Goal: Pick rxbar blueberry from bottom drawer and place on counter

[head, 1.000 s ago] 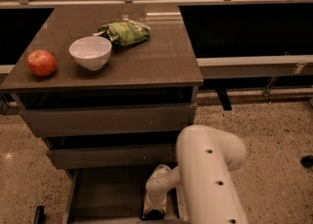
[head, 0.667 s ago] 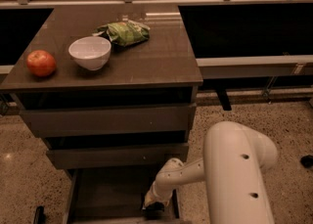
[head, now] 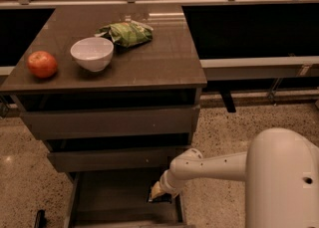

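My gripper (head: 158,193) is down inside the open bottom drawer (head: 107,197), near its right side. It is shut on the rxbar blueberry (head: 161,199), a small dark flat bar that shows just under the pale fingertips, a little above the drawer floor. My white arm reaches in from the lower right. The counter (head: 164,57) is the dark glossy top of the cabinet, above the drawers.
On the counter stand a red apple (head: 42,63), a white bowl (head: 92,53) and a green snack bag (head: 128,33). Two shut drawer fronts (head: 109,121) sit above the open drawer. My arm's large white body (head: 284,182) fills the lower right. Speckled floor lies around.
My arm's body has swung to the right and the forearm now stretches out to the drawer. The gripper has risen slightly inside the drawer with the bar.
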